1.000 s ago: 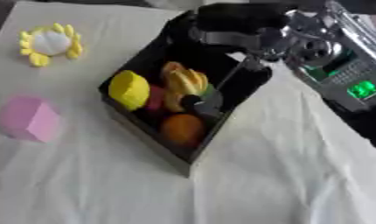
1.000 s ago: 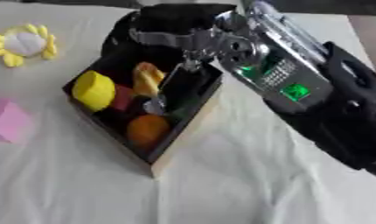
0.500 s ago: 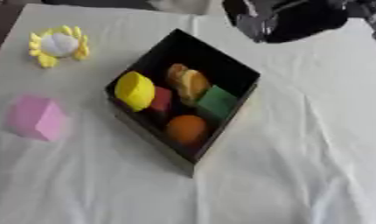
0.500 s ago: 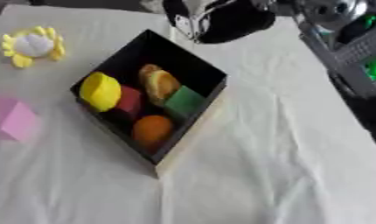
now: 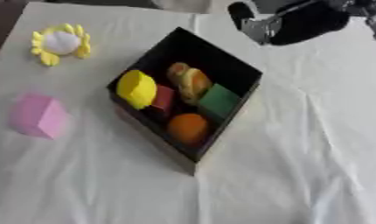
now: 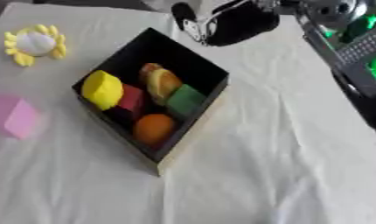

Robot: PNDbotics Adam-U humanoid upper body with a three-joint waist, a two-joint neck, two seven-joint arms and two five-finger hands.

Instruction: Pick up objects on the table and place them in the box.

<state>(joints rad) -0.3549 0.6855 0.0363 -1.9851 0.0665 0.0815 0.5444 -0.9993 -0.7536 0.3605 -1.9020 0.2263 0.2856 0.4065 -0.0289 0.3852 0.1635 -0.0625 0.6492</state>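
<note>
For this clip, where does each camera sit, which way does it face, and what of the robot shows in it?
Left eye view: in the head, looking down at the white table and black box; the right hand shows at the top.
Right eye view: beside it, same downward aim; more of the right forearm, with green lights, shows at the top right.
Shared: box, yellow flower toy, pink block. The left hand appears in neither.

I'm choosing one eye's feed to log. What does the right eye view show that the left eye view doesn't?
Only the right eye view shows the right arm's casing with green lights. Only the left eye view shows the pink block whole; the right crops it at the edge. Both show the black box holding a yellow piece, red block, bread-like piece, green block and orange ball, the sunflower toy, and the right hand beyond the box.
</note>
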